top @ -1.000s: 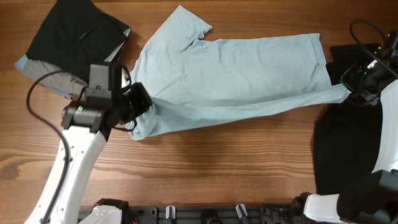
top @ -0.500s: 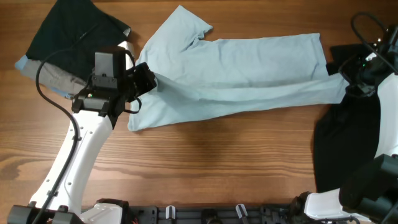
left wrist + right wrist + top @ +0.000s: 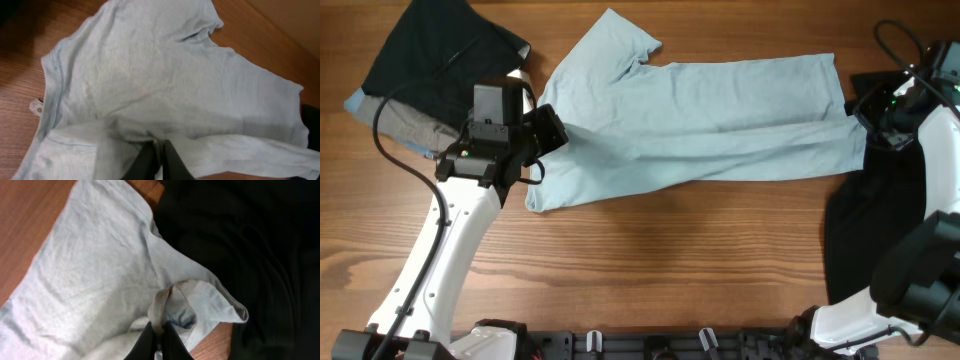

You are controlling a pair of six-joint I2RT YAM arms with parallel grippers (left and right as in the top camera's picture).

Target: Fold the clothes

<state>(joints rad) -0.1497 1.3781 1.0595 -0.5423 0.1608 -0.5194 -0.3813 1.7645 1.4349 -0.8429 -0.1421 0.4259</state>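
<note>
The pale blue T-shirt (image 3: 720,100) lies spread across the far middle of the worktop (image 3: 670,270), with 1 sleeve pointing away from the robot and its near long edge drawn up over the body as a flap. The left pincer (image 3: 552,132) is clamped on that flap at the shoulder end. In the left wrist view its 2 fingers are pressed together with only thin cloth between them. The right pincer (image 3: 868,112) is likewise closed, on a bunched loop of the hem, just where the shirt meets the black garment (image 3: 870,230) at the right edge. A second black garment (image 3: 430,50) and a grey garment (image 3: 405,125) sit at the far left.

The shirt looks light, thin and entirely limp. It will likely sag between the 2 holds, wrinkle readily and keep no crease unless laid flat and smoothed. The stitched hem and the shoulder seam seem the best places to hold, being thicker and less likely to slip. At the right end, the hold should take the hem alone, since the black cloth lies right beside it
</note>
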